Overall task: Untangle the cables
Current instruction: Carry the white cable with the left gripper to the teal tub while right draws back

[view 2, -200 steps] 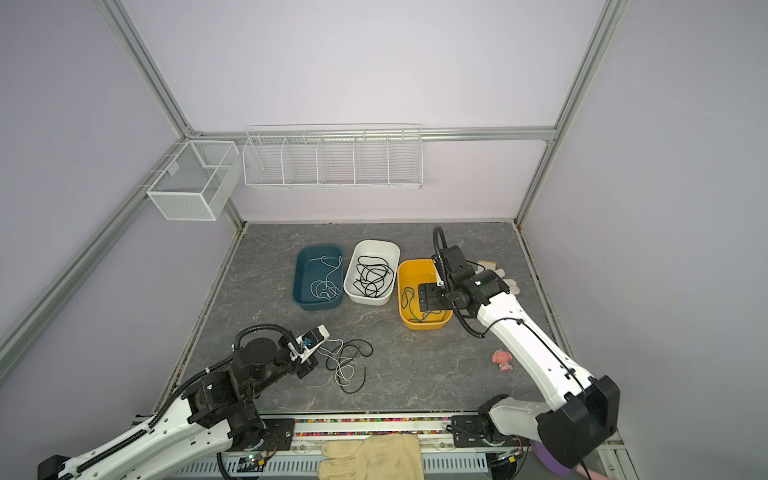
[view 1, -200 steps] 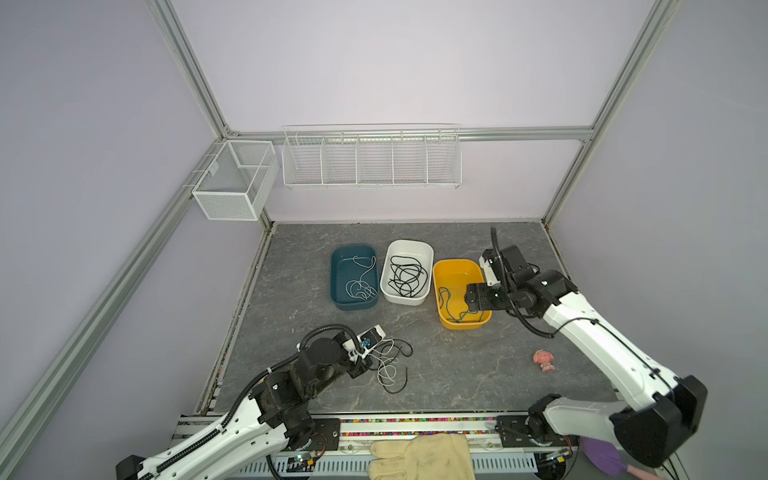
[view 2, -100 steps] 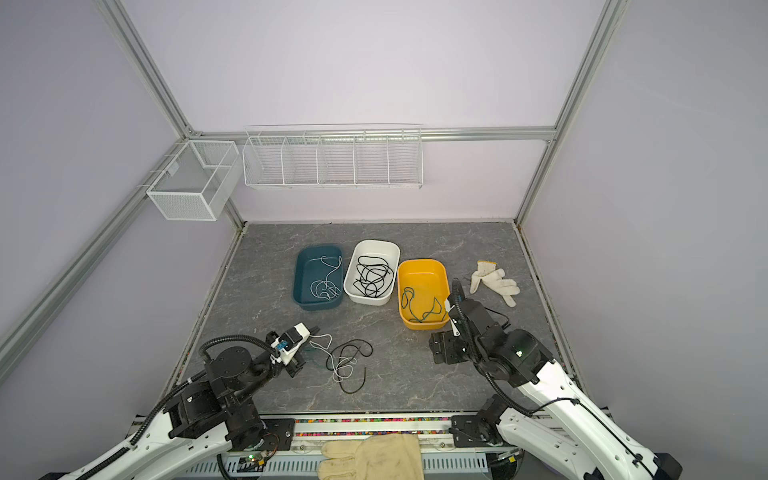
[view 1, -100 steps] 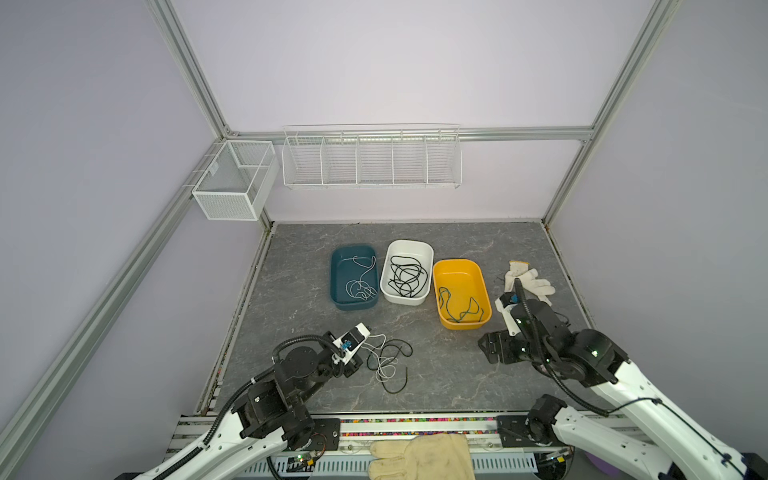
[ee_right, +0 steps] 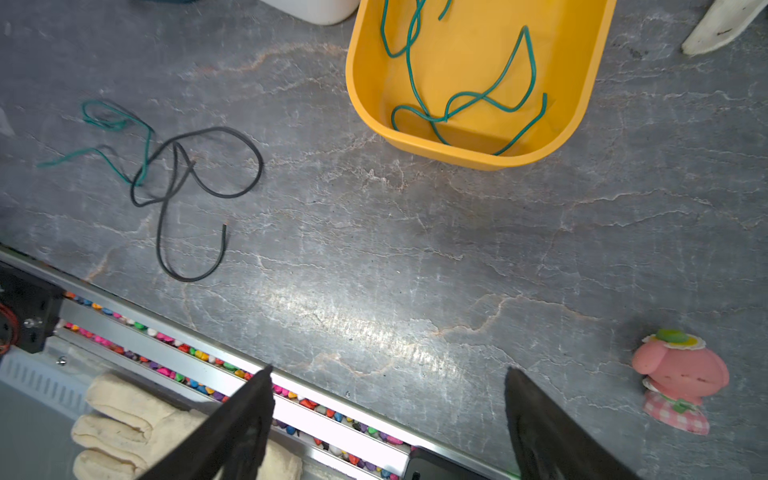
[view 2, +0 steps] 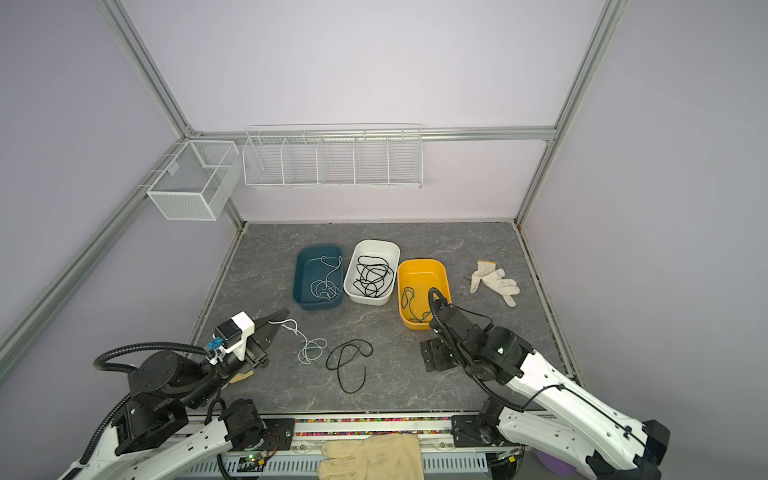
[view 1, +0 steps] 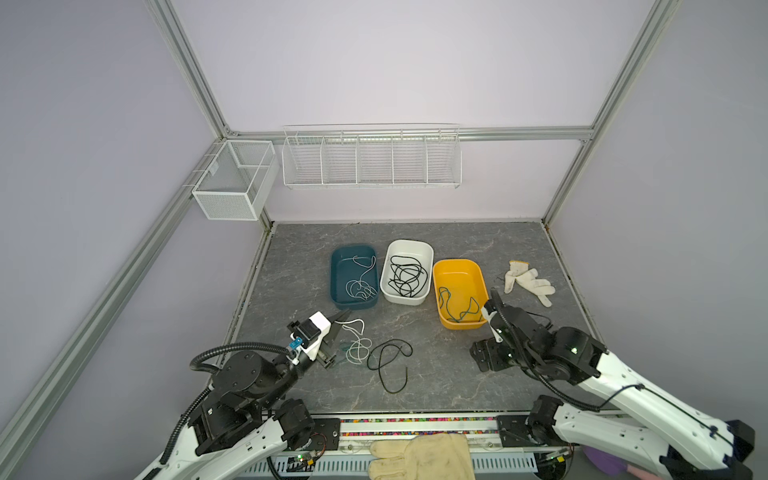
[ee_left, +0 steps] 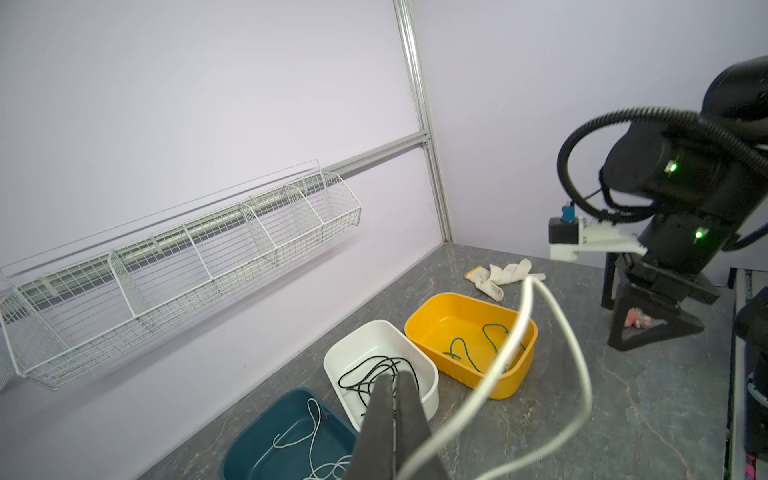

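On the table near the front lie tangled cables: a black cable (view 1: 388, 361) and a teal cable (ee_right: 112, 124). My left gripper (view 1: 344, 319) is shut on the white cable (ee_left: 519, 332), which is lifted and loops in front of the closed fingers (ee_left: 409, 399). My right gripper (view 1: 488, 359) hovers open and empty over bare table in front of the yellow bin (view 1: 457, 270), its fingers (ee_right: 249, 415) wide apart. The yellow bin holds a teal cable (ee_right: 478, 99). The white bin (view 1: 409, 243) holds black cables, the teal bin (view 1: 333, 278) a white one.
A white work glove (view 1: 528, 282) lies at the right rear, and a pink toy (ee_right: 677, 382) sits by the right arm. A tan glove (view 1: 419, 457) rests on the front rail. Two wire baskets (view 1: 370, 158) (view 1: 232, 178) hang on the walls.
My right arm has drawn back from over the yellow bin toward the front of the table, still open. My left gripper has pulled left, drawing the white cable out of the tangle.
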